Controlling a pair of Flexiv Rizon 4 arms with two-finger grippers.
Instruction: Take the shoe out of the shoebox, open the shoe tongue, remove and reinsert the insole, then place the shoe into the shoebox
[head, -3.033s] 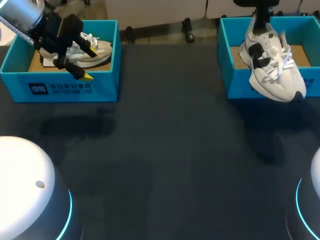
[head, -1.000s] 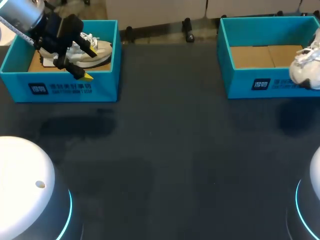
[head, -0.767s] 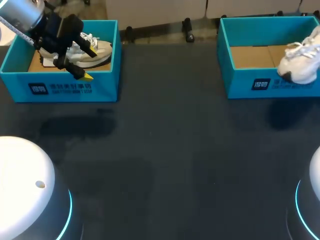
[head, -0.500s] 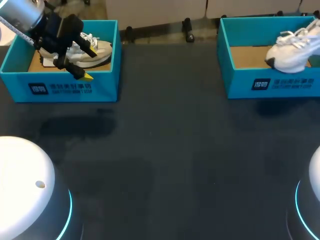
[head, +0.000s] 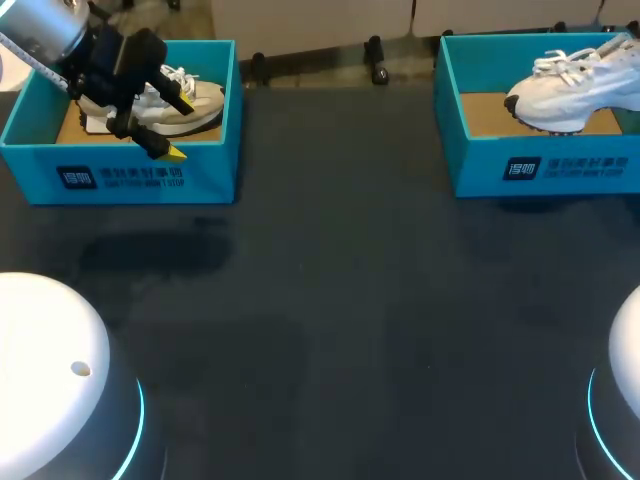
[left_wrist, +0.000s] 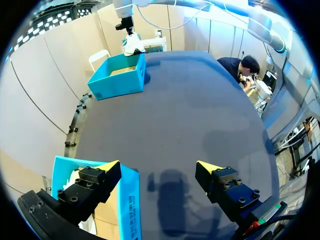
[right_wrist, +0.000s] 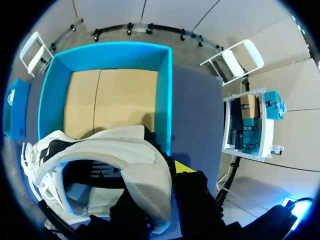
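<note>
A white sneaker (head: 572, 92) hangs level over the right teal shoebox (head: 540, 165), toe toward the table's middle. In the right wrist view my right gripper (right_wrist: 166, 172) is shut on the sneaker's (right_wrist: 102, 162) heel collar, one finger inside and one outside, above that shoebox (right_wrist: 166, 95) and its cardboard floor. My left gripper (head: 180, 128) stands open over the front wall of the left teal shoebox (head: 120, 172), which holds a beige and white shoe (head: 195, 100). In the left wrist view the left gripper (left_wrist: 159, 167) holds nothing, with the left shoebox's corner (left_wrist: 129, 200) by one finger.
The two shoeboxes stand at the table's back corners, and dark tabletop (head: 330, 300) lies between them. In the left wrist view the far shoebox (left_wrist: 117, 82) shows across the table with the white sneaker (left_wrist: 132, 44) above it.
The white sneaker has swung in from the right edge, leftward and back over the right shoebox, and turned level. My left arm has not moved.
</note>
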